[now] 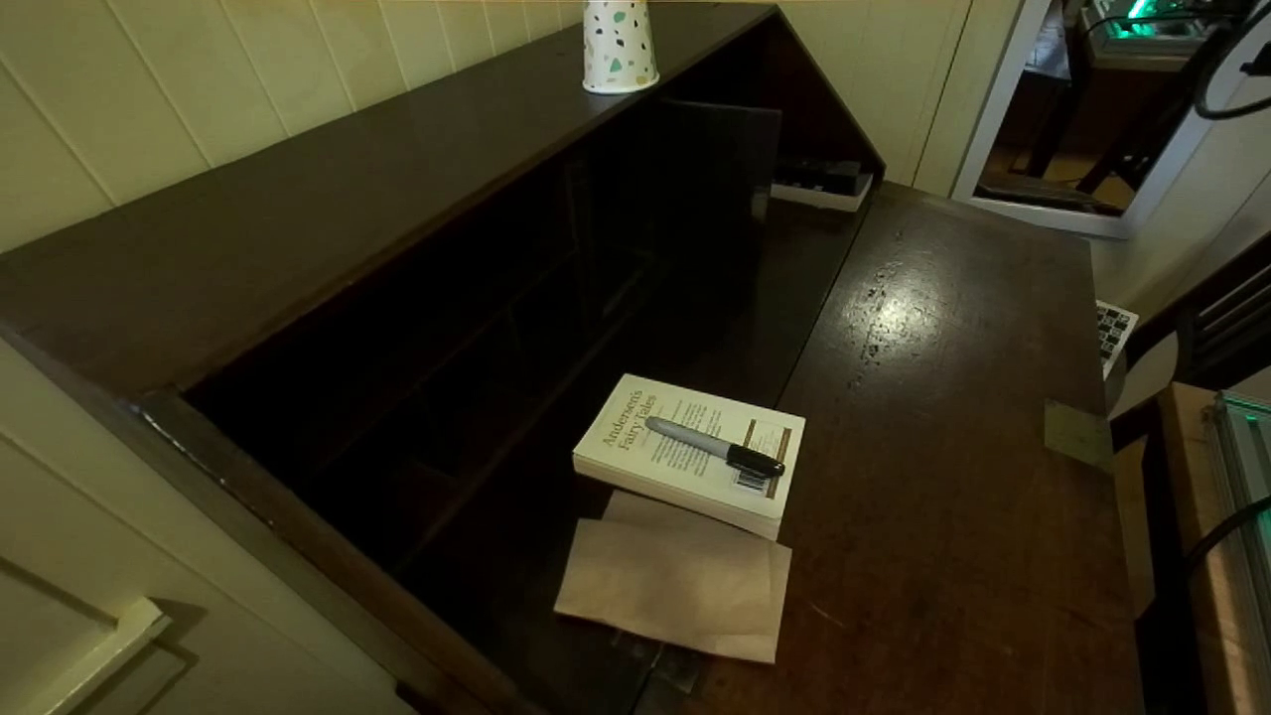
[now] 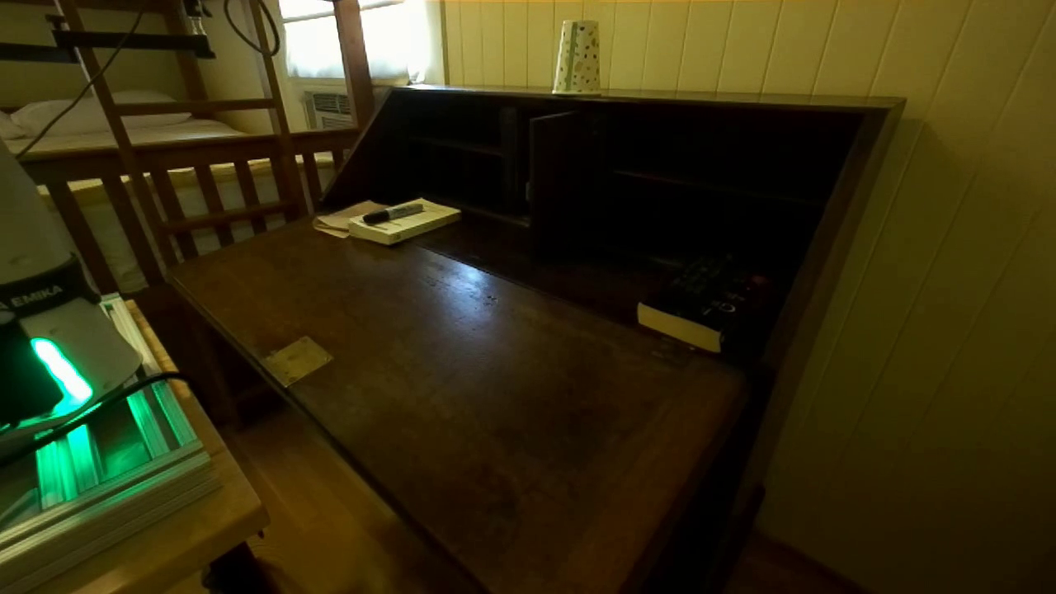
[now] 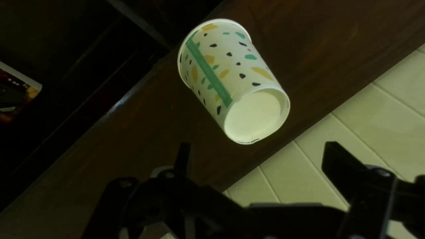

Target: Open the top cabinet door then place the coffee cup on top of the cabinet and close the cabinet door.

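Note:
The coffee cup (image 1: 620, 50) is white with green, yellow and dark flecks. It stands upside down on the flat top of the dark brown cabinet (image 1: 328, 199), near its front edge. It also shows in an exterior view (image 2: 577, 58) and in the wrist view (image 3: 225, 66), its closed base facing the camera. The top cabinet door (image 2: 553, 181) stands open, swung outward below the cup; it also shows in an exterior view (image 1: 720, 159) with a small pale handle. My gripper (image 3: 258, 145) is open and empty. Neither exterior view shows the gripper.
A pale book (image 1: 685, 447) with a marker (image 1: 715, 447) on it and brown paper (image 1: 675, 586) lie on the desk surface. A dark thick book (image 2: 701, 305) lies inside at the far end. A panelled wall (image 2: 742, 49) stands behind the cabinet. The robot base (image 2: 49, 289) is opposite.

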Controlling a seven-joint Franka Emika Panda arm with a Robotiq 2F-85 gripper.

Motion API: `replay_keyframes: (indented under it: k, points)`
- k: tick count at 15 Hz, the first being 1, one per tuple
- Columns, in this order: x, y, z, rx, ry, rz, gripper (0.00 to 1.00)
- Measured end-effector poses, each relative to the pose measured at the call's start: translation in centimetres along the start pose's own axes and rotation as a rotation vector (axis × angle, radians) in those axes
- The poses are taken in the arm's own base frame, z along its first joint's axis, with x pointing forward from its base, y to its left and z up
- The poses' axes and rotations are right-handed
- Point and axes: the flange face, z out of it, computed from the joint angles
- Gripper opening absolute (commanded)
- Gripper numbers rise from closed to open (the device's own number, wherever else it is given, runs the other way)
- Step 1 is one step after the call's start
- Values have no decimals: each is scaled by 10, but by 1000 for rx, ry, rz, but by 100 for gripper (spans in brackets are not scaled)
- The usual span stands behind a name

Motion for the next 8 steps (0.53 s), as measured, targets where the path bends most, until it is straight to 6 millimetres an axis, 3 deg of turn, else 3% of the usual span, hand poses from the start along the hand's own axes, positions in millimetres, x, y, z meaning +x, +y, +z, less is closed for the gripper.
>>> replay_keyframes:
  k: [4, 8]
  points:
    - [-21, 11, -7, -3, -26, -80, 100]
    - [-47, 37, -11, -8, -43, -182, 100]
